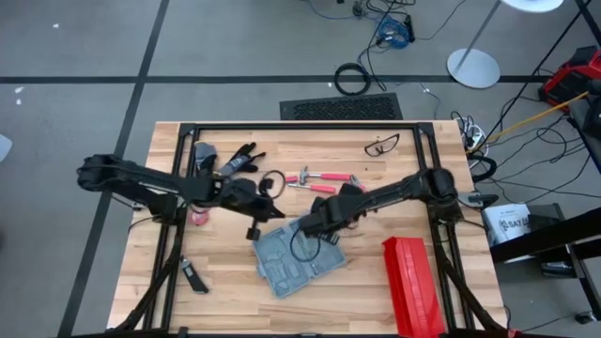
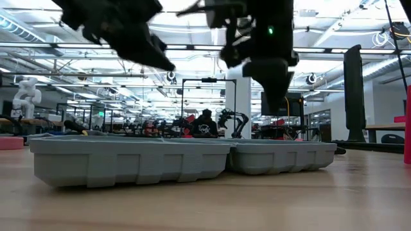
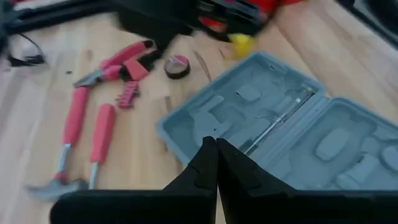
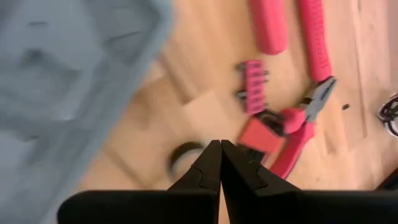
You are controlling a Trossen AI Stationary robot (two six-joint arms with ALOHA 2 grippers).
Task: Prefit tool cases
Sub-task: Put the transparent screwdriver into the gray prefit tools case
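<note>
Tool case open flat, angled diagonally

The left gripper points in from six o'clock, its jaws pressed together with nothing between them. Just beyond its tips the tool case lies open on the wooden surface, grey moulded slots showing, filling the three o'clock side. At nine o'clock lie a pink-handled hammer and pliers; a tape roll sits toward twelve.
</note>
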